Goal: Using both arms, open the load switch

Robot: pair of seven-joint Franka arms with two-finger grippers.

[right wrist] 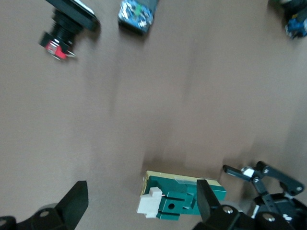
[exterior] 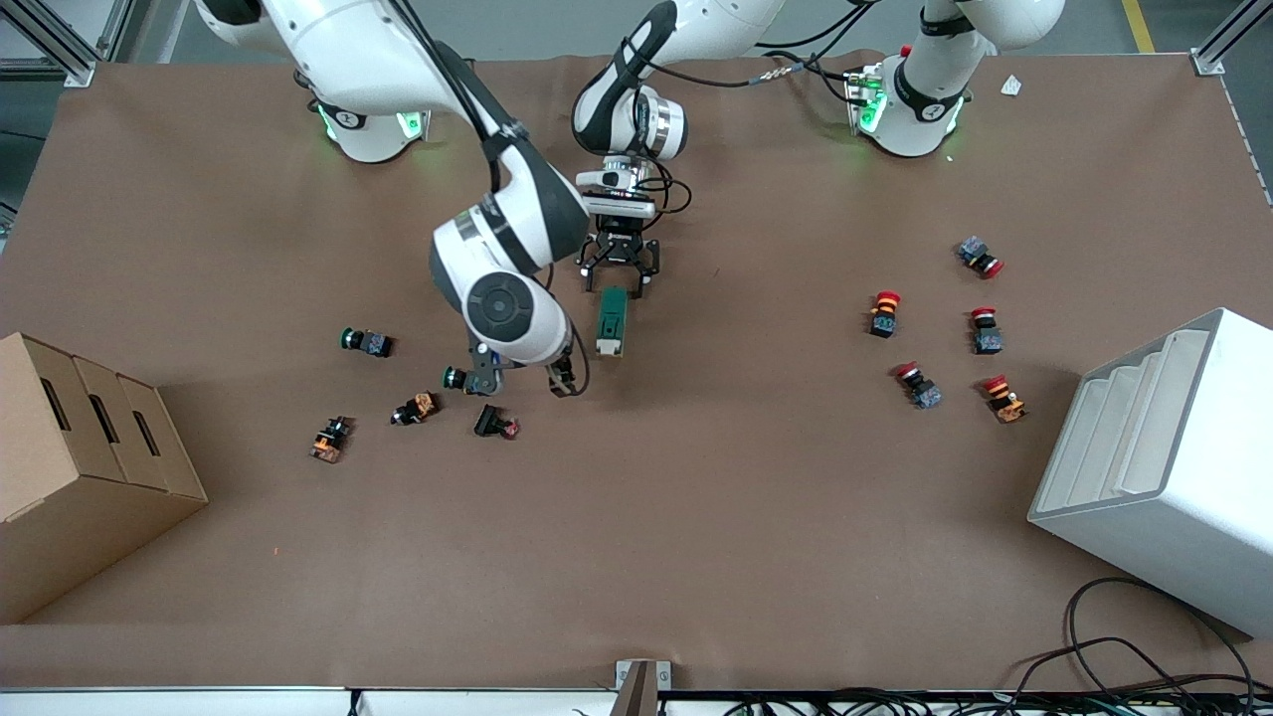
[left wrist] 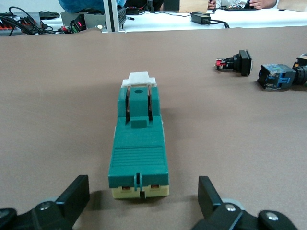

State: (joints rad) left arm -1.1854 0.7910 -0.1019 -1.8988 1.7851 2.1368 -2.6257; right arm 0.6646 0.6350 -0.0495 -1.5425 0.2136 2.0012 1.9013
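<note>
From the front camera I see the load switch (exterior: 611, 321) lying flat on the brown table (exterior: 696, 517), about midway between the two arm ends, long axis running toward the camera. Its white toggle piece (left wrist: 139, 79) sits at the end nearer that camera.

My left gripper (exterior: 618, 267) hangs just over the switch's other end, the one toward the bases. Its fingers (left wrist: 73, 194) are spread wide, one on each side of that end with clear space between pad and body (no contact that I can see in the left wrist view).

My right gripper (exterior: 519, 378) is well above the table beside the toggle end, toward the right arm's end of the table. Its fingers (right wrist: 76, 200) are also wide apart and hold nothing; the switch lies off to one side of them, not between. A black push button (exterior: 496, 424) lies close by.
</note>
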